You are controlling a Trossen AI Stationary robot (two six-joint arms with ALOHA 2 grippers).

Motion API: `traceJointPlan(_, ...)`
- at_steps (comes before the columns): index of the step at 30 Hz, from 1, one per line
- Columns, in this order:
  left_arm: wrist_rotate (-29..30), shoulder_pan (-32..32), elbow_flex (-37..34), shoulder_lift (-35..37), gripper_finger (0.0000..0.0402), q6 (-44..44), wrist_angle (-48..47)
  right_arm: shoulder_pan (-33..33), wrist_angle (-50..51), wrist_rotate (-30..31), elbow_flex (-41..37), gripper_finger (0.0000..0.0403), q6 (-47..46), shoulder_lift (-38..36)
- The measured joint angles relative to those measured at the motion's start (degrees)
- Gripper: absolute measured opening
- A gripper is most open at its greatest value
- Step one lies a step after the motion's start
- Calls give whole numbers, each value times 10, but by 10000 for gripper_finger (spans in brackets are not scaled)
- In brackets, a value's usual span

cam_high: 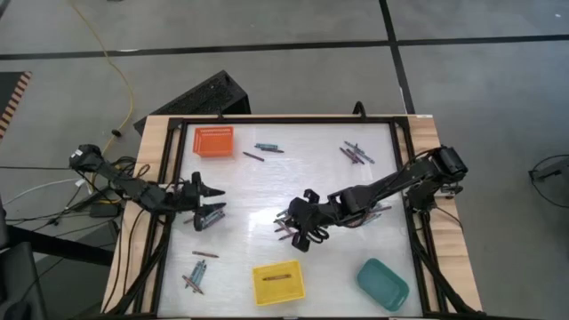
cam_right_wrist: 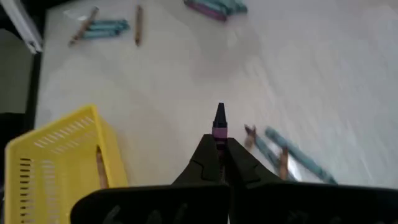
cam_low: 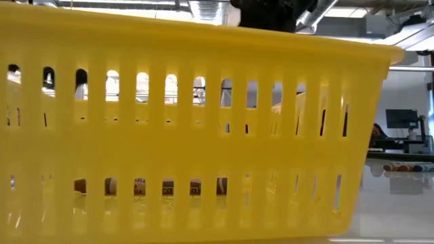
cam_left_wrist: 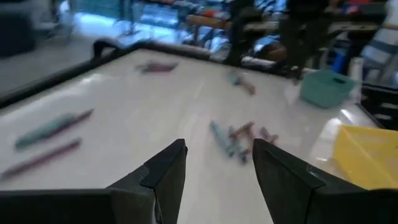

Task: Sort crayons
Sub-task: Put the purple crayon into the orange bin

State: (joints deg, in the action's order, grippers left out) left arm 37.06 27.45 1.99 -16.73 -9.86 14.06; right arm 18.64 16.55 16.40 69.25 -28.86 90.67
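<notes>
Right hand clamped on purple crayon, left hand fingers apart, empty.

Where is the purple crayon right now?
The purple crayon is pinched in the right gripper near the table's middle, by loose crayons, beyond the yellow tray.

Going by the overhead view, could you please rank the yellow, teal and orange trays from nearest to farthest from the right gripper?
From the right gripper, at table centre:
1. Yellow tray, near edge, just below the gripper.
2. Teal tray, near-right corner.
3. Orange tray, far-left corner.
</notes>
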Motion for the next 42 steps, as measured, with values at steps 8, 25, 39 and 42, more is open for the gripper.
traceJointPlan(8, -175, -82, 7, -54, 174, 20, 204, -17, -138, 10, 0, 0, 112, 0)
traceJointPlan(25, -247, -118, 141, -409, 174, 59, 441, -50, -448, -13, 0, 0, 306, -1)
traceJointPlan(39, -259, -119, 244, -540, 174, 26, 423, -25, -469, -15, 0, 0, 329, -1)
traceJointPlan(42, -265, -118, 259, -557, 174, 26, 425, -20, -469, -10, 0, 0, 335, -1)
